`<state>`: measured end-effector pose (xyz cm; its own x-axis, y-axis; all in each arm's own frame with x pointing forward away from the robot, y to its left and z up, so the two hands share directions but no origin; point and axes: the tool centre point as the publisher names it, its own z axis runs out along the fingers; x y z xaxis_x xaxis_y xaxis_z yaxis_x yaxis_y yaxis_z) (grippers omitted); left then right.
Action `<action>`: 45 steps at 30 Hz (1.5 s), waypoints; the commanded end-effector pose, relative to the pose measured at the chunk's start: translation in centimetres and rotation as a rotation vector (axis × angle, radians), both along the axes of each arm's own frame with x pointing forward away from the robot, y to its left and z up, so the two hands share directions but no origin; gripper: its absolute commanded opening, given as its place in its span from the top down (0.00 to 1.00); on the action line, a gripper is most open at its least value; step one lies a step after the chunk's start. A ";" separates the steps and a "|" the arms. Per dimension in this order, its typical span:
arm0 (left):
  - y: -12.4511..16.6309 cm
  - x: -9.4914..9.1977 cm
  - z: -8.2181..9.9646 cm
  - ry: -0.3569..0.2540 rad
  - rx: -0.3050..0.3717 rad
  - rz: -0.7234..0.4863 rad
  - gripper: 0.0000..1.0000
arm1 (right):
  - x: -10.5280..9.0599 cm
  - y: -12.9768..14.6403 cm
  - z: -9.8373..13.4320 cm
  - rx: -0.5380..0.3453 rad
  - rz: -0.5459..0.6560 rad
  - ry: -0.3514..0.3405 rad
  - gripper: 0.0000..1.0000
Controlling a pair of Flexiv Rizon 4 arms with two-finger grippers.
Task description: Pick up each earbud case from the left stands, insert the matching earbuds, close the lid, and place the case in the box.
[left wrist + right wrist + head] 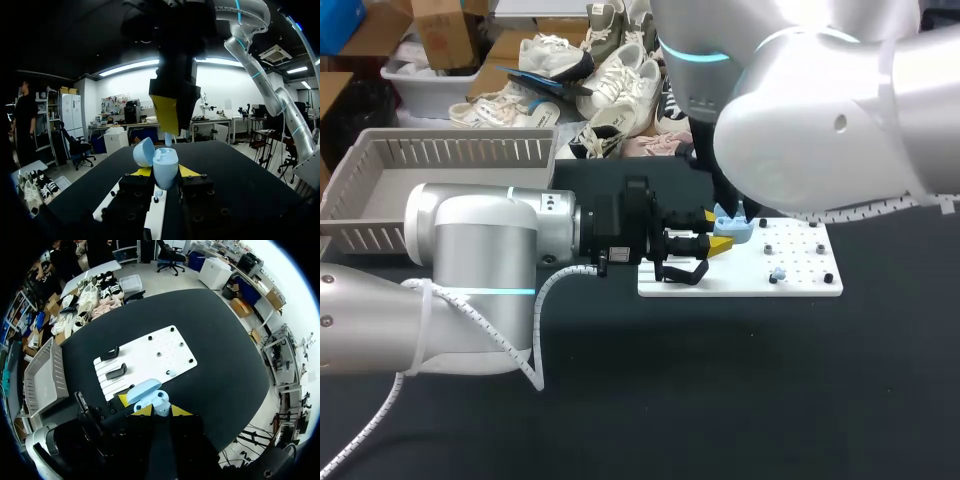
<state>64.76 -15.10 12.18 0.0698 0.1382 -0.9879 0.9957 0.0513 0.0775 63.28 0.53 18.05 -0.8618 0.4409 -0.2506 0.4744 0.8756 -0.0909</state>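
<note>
Earbud case (165,167), one, open, pinched by level left end effector (717,231). Earbuds, two: loose earbud (778,272) on board (800,287); held earbud (168,139) pinched by vertical right end effector (167,130).

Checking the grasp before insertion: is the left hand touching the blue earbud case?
Touching. The left wrist view shows the left hand closed on the open earbud case, a yellow fingertip against each side.
</note>
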 end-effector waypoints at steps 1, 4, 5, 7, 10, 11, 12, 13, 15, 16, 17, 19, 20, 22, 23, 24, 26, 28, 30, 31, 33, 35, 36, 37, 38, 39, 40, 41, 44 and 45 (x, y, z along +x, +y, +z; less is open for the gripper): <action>0.0 -0.1 -0.1 -0.002 -0.002 0.005 1.00 | 0.1 0.2 0.0 -0.001 -0.003 0.000 1.00; 0.0 -0.1 -0.1 -0.002 -0.002 0.005 1.00 | 0.1 0.2 0.0 -0.001 -0.001 -0.003 1.00; 0.0 -0.1 -0.1 -0.002 -0.002 0.005 1.00 | 0.2 0.2 0.0 0.000 -0.001 -0.003 1.00; 0.0 -0.1 -0.1 -0.002 -0.002 0.005 1.00 | 0.2 0.2 -0.1 0.001 -0.002 -0.001 1.00; 0.0 -0.1 -0.1 -0.002 -0.002 0.005 1.00 | 0.1 0.2 -0.3 0.002 -0.003 0.001 1.00; 0.0 -0.1 -0.1 -0.002 -0.002 0.005 1.00 | 0.1 0.1 -0.3 0.002 -0.003 0.002 1.00; 0.0 -0.1 -0.1 -0.002 -0.002 0.005 1.00 | 0.1 0.1 -0.4 0.001 -0.003 0.002 1.00; 0.0 -0.1 -0.1 -0.002 -0.002 0.005 1.00 | 0.1 0.0 -0.4 0.001 -0.004 0.003 1.00; 0.0 -0.1 -0.1 -0.002 -0.002 0.005 1.00 | 0.1 -0.1 -0.4 0.002 -0.006 0.004 1.00; 0.0 -0.1 -0.1 -0.002 -0.002 0.005 1.00 | 0.1 -0.1 -0.5 0.002 -0.008 0.005 1.00; 0.0 -0.1 -0.1 -0.002 -0.002 0.005 1.00 | 0.1 -0.1 -0.5 0.003 -0.008 0.005 1.00; 0.0 -0.1 -0.1 -0.002 -0.002 0.005 1.00 | 0.1 -0.1 -0.5 0.004 -0.008 0.006 1.00; 0.0 -0.1 -0.1 -0.002 -0.002 0.005 1.00 | 0.1 -0.1 -0.5 0.005 -0.007 0.006 1.00; 0.0 -0.1 -0.1 -0.002 -0.002 0.005 1.00 | 0.1 -0.1 -0.5 0.006 -0.006 0.006 1.00; 0.0 -0.1 -0.1 -0.002 -0.002 0.005 1.00 | 0.1 -0.1 -0.6 0.006 -0.005 0.006 1.00; 0.0 -0.1 -0.1 -0.002 -0.002 0.005 1.00 | 0.1 -0.1 -0.6 0.007 -0.005 0.007 1.00; 0.0 -0.1 -0.1 -0.002 -0.002 0.005 1.00 | 0.1 -0.2 -0.6 0.008 -0.006 0.007 1.00; 0.0 -0.1 -0.1 -0.002 -0.002 0.005 1.00 | 0.2 -0.2 -0.6 0.009 -0.005 0.007 1.00; 0.0 -0.1 -0.1 -0.002 -0.002 0.005 1.00 | 0.3 -0.3 -0.6 0.008 -0.006 0.007 1.00; 0.0 -0.1 -0.1 -0.002 -0.002 0.005 1.00 | 0.3 -0.3 -0.6 0.009 -0.006 0.007 1.00; 0.0 -0.1 -0.1 -0.002 -0.002 0.005 1.00 | 0.4 -0.4 -0.6 0.010 -0.008 0.006 1.00; 0.0 -0.1 -0.1 -0.002 -0.002 0.005 1.00 | 0.4 -0.4 -0.6 0.010 -0.008 0.005 1.00; 0.0 -0.1 -0.1 -0.002 -0.002 0.005 1.00 | 0.4 -0.4 -0.6 0.010 -0.008 0.005 1.00; 0.0 -0.1 -0.1 -0.002 -0.002 0.005 1.00 | 0.5 -0.4 -0.6 0.009 -0.008 0.005 1.00; 0.0 -0.1 -0.1 -0.002 -0.002 0.005 1.00 | 0.5 -0.4 -0.6 0.010 -0.009 0.006 1.00; 0.0 -0.1 -0.1 -0.002 -0.002 0.005 1.00 | 0.5 -0.4 -0.6 0.010 -0.009 0.006 1.00; 0.0 -0.1 -0.1 -0.002 -0.002 0.005 1.00 | 0.5 -0.4 -0.7 0.010 -0.009 0.007 1.00; 0.0 -0.1 -0.1 -0.002 -0.002 0.005 1.00 | 0.5 -0.4 -0.7 0.011 -0.009 0.008 1.00; 0.0 -0.1 -0.1 -0.002 -0.002 0.005 1.00 | 0.5 -0.3 -0.9 0.014 -0.008 0.012 1.00; 0.0 -0.1 -0.1 -0.002 -0.002 0.005 1.00 | 0.5 -0.3 -0.9 0.014 -0.008 0.013 1.00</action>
